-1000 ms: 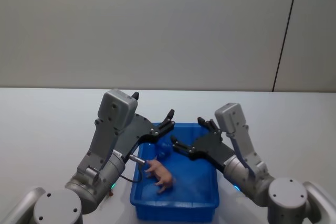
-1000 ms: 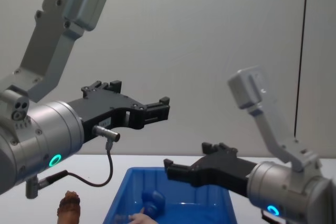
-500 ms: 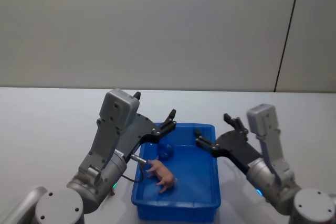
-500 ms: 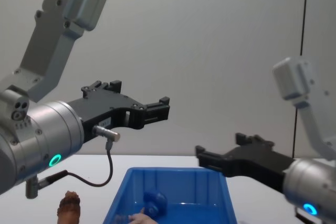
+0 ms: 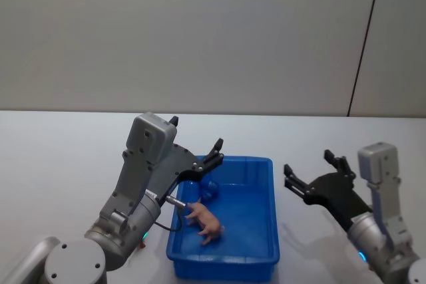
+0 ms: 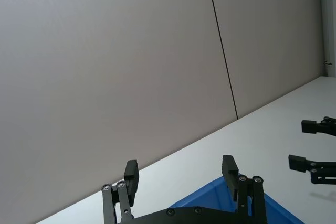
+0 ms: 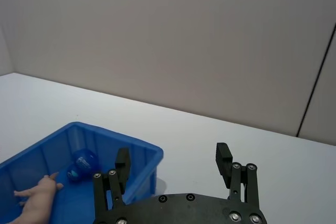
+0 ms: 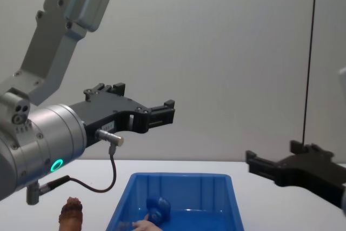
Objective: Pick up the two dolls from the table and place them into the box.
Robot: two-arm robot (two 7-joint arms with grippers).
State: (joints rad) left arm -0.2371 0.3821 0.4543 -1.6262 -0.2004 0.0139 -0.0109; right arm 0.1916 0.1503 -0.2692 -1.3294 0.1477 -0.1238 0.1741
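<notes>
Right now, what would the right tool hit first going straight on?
Likely nothing near: the open right tool points beside the box, over bare table toward the far wall. The way looks free, though depth is unclear.

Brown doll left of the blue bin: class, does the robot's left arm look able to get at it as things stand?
Probably yes. The brown doll sits uncovered on the table beside the blue bin, and the left gripper is open, empty and raised, though the doll lies close under that arm.
</notes>
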